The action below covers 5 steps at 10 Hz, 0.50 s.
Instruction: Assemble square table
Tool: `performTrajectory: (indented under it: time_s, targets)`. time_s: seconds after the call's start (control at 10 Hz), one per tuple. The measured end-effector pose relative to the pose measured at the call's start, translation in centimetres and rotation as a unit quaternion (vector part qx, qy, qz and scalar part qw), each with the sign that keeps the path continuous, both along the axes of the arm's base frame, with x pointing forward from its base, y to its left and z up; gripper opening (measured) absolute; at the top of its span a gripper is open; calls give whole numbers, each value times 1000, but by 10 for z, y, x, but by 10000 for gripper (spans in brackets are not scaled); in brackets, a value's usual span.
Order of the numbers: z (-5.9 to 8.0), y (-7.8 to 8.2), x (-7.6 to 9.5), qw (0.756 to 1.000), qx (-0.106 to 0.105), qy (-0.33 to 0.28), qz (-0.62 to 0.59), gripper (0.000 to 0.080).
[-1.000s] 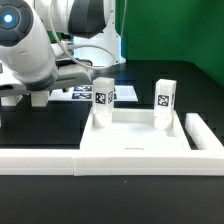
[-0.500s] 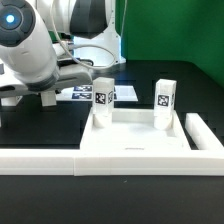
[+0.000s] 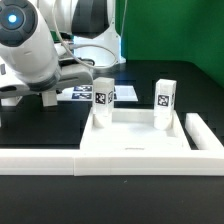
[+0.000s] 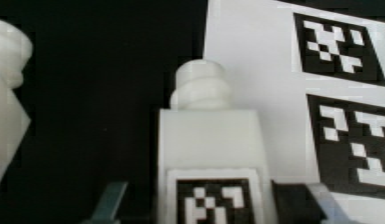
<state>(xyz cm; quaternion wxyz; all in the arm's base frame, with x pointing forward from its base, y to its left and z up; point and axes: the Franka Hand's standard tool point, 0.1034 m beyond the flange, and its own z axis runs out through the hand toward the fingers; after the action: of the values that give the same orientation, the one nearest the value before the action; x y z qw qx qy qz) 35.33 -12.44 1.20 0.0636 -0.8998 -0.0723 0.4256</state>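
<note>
Between the narrow-set fingers [image 4: 114, 200] of the tool [image 4: 207, 208] lay a white leg [image 4: 210, 140] (whether it was truly gripped could not be told), just beside the marker board [image 4: 251, 40] on the black counter [image 3: 40, 130]. Toward the exterior view's right sat the square tabletop [image 3: 135, 145], with two legs [image 3: 102, 98] upright at its far corners.

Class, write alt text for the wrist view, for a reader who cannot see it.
A white table leg with a black-and-white tag lies between the gripper's two dark fingers. The marker board lies to one side of it, a second white leg to the other.
</note>
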Motion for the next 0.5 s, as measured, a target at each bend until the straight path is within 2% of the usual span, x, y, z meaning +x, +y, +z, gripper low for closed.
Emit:
performTrajectory:
  time_s: [0.1, 0.2, 0.3, 0.4, 0.5]
  targets:
    - [21, 2, 10, 1000, 13, 4, 11, 286]
    - [52, 2, 27, 1000, 23, -3, 20, 287]
    - [80, 2, 34, 999, 32, 5, 22, 287]
    - [106, 2, 43, 999, 29, 5, 19, 287]
    - [121, 6, 50, 1000, 22, -6, 20, 287]
